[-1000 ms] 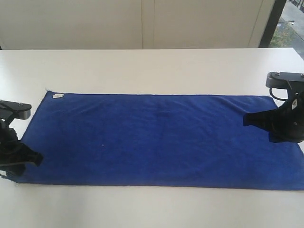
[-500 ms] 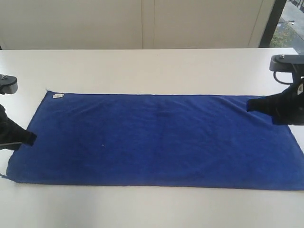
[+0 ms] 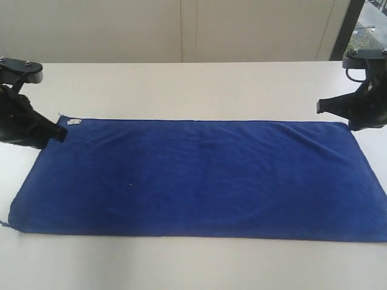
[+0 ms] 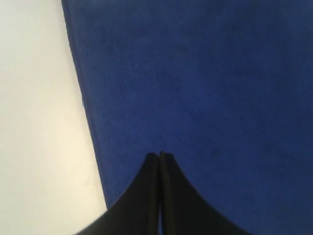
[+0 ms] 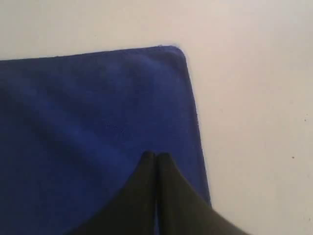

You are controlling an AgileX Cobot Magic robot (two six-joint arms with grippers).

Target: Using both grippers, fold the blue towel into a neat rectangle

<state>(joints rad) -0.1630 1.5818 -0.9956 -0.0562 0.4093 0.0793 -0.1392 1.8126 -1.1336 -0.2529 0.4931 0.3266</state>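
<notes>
While pinched shut on nothing, hovering by the top corners of the blue towel (image 3: 199,175), flat and long left-to-right mid-frame: left gripper (image 3: 61,132) upper left, right gripper (image 3: 320,106) upper right, equally near.

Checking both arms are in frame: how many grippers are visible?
2. The left gripper sits at the blue towel's far left corner, the right gripper near its far right corner. None looks hidden.
</notes>
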